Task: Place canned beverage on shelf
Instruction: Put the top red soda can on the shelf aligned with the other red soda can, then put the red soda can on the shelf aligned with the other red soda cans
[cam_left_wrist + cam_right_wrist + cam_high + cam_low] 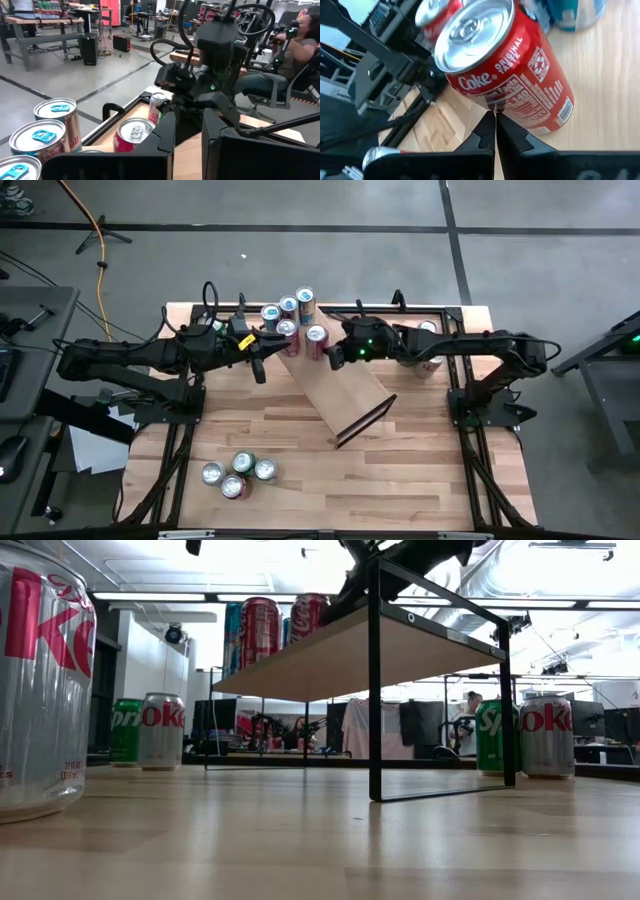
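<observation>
The shelf, a pale plank on a black frame, lies slantwise mid-table. Several cans stand on its far end. A red Coke can stands upright on the plank beside them, large in the right wrist view. My right gripper is shut, its tips at this can's side; from above it is just right of the can. My left gripper hovers level at the shelf's far left end, above the cans, with its fingers shut and nothing in it. My right gripper's shut fingertips stand at the Coke can's side wall, low on the label, slanting down from the table's right. The view looks along the fingers, so I cannot tell whether they touch it. The can's base is on the plank.
Several cans stand on the tabletop near the front left, and more stand under my right arm at the far right. In the low view, cans flank the shelf's black legs. A person sits beyond the table.
</observation>
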